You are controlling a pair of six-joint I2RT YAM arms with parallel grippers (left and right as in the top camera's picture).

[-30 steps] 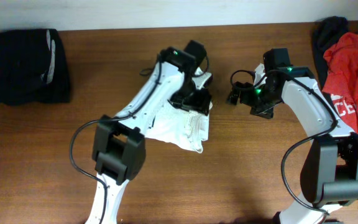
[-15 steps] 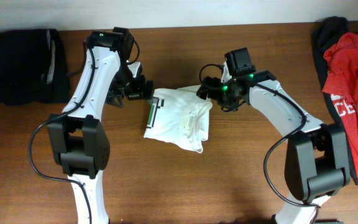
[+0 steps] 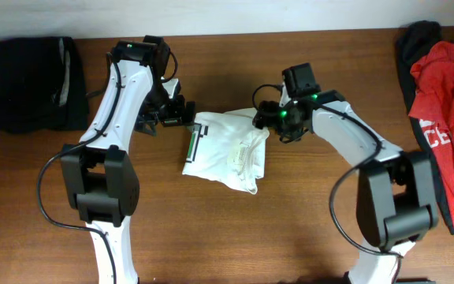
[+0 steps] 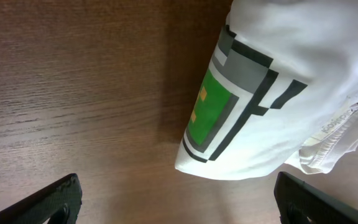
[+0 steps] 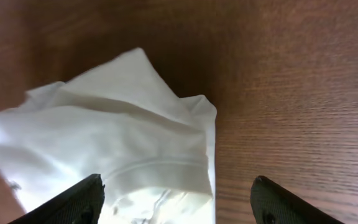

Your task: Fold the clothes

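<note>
White T-shirt: the white T-shirt [image 3: 225, 154] lies in a compact, rumpled bundle at the middle of the counter [image 3: 306, 229], between the two arms.
Shirt mark: a green block framed in grey and dark stripes [image 4: 213, 106] sits on the shirt's left edge, and it faces up.
Shirt hem: in the left wrist view a stitched hem shows at the right of the bundle. The fabric edge rests flat on the wood.
Left gripper: the left gripper [image 3: 181, 113] hovers just beside the shirt's far left corner. Its fingers [image 4: 61, 199] are spread wide, and nothing is pinched between them.
Left gripper contact: from the overhead view I cannot tell whether it touches the cloth.
Right gripper: the right gripper [image 3: 262, 117] is over the shirt's far right corner. Its fingers [image 5: 82, 199] are spread apart with the white fabric lying under and between them, and they are not clamped on it.
Right corner: seen from the right wrist, the cloth rises in a peaked fold with bare wood to its right.
Black garment: a black garment [image 3: 26, 83] is folded at the far left corner of the counter, well apart from the shirt.
Red garment: a red garment [image 3: 440, 95] is heaped at the right edge, with dark fabric [image 3: 416, 39] showing at its far side.
</note>
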